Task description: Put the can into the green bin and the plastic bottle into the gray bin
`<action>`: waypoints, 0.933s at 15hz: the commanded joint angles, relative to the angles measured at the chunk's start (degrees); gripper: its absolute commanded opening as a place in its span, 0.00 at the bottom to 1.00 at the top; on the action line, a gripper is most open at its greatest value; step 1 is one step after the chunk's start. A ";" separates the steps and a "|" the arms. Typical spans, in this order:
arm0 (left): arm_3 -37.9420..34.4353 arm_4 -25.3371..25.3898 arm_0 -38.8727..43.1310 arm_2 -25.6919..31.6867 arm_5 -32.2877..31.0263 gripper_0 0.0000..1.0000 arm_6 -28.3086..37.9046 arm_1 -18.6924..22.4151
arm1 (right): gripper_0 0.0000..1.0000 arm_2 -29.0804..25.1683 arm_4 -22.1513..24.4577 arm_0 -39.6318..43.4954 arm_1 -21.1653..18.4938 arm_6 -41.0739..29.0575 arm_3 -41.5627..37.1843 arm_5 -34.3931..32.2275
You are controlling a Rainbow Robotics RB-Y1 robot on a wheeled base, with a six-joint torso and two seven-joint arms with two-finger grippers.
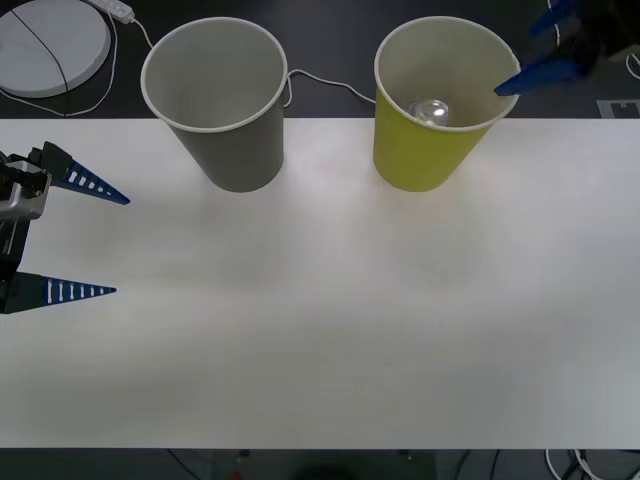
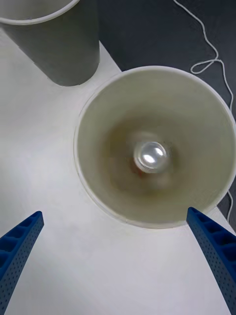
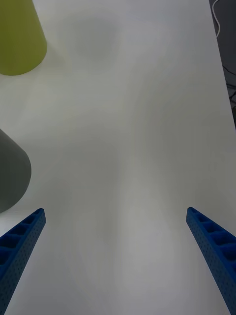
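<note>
Blue-fingered right gripper (image 2: 118, 261) spread wide, empty, above green bin (image 1: 432, 150) | can (image 2: 151, 156) upright inside it | left gripper (image 1: 85, 238) wide, idle over counter (image 1: 330, 320) | gray bin (image 1: 232, 140) awaits bottle; next: locate it

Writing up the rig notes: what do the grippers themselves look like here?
Both are two-finger grippers with long blue tapered fingers ending in points. The left gripper shows pale slots along its fingers and a silver-and-black wrist block. The right gripper has matching blue fingers, ribbed and finely dotted, on a dark mount.
</note>
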 commanded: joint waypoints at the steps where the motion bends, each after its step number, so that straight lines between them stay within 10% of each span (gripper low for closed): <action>1: 0.00 0.00 0.00 0.00 0.00 1.00 0.00 0.00 | 1.00 -6.25 -4.60 7.96 -1.47 3.43 -4.40 0.00; 14: 0.00 0.00 0.00 0.00 0.00 1.00 0.00 0.00 | 1.00 -21.45 -23.32 37.32 -5.07 36.83 -8.53 0.09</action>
